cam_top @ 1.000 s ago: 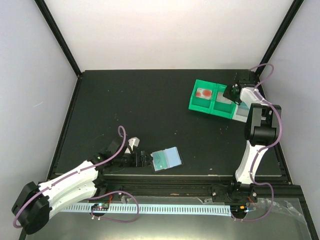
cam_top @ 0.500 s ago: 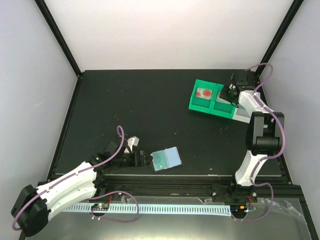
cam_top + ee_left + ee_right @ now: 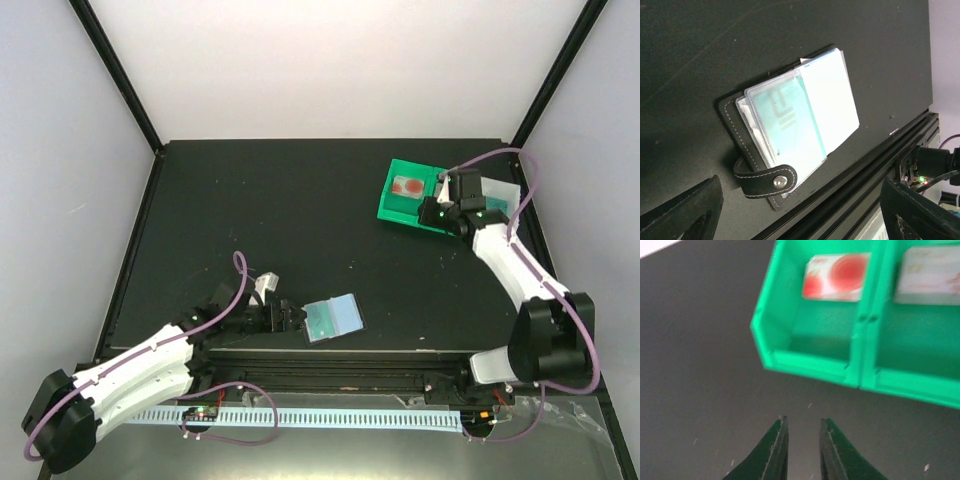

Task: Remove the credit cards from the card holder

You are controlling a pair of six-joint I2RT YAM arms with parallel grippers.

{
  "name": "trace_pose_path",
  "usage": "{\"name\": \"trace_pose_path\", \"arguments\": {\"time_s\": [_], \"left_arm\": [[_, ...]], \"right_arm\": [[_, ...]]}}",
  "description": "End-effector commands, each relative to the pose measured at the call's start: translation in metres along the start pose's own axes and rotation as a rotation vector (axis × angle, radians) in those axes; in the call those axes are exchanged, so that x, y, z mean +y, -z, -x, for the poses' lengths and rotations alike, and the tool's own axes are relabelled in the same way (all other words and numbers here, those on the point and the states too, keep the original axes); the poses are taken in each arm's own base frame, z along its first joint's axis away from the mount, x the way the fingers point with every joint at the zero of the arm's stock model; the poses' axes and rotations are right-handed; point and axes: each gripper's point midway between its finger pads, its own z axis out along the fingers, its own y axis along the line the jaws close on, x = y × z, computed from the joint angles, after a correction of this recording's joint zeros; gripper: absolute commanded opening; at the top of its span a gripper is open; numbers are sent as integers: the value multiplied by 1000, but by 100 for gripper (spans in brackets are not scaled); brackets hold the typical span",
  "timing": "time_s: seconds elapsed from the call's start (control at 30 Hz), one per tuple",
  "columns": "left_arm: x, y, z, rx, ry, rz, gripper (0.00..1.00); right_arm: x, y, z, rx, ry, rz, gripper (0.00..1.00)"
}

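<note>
The black card holder (image 3: 333,320) lies open near the table's front edge, its snap strap (image 3: 765,181) curled over. A teal credit card (image 3: 787,125) sits in its clear sleeve, and a whitish card (image 3: 832,100) juts out beyond it. My left gripper (image 3: 285,318) rests low just left of the holder, its fingers wide apart on either side of the left wrist view and its jaws (image 3: 800,222) empty. My right gripper (image 3: 436,210) hovers over the green tray; its tips (image 3: 802,421) stand slightly apart with nothing between them.
The green tray (image 3: 400,215) stands at the back right, with a red-and-white card (image 3: 836,277) in its left compartment and a pale card (image 3: 930,275) in the one beside it. A metal rail (image 3: 880,175) runs along the table's near edge, right beside the holder.
My right arm has swung from the tray's right end leftward across the tray, and its jaws have parted a little. The left gripper has stayed in place.
</note>
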Motion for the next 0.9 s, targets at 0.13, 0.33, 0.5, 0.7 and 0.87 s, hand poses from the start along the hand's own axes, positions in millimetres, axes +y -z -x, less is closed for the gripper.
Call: {"name": "trace_pose_path", "arguments": {"time_s": [0.13,0.33,0.5,0.7,0.87], "left_arm": [[-4,-11,-2,15,25,-46,87],[3,-18,-4,35,32,-13,86],[11,-21,-5,41,40,28,86],[14,-26,-7,59,41,41,86],[14,-33,-6,63,46,37,84]], "right_arm": [[57,23,-74,66,87,225,25],[78,24,-131,144,120,308,25],[91,24,-166,197,147,348,26],[101,29,-196,246,193,384,26],[114,36,-214,259,184,443,27]]}}
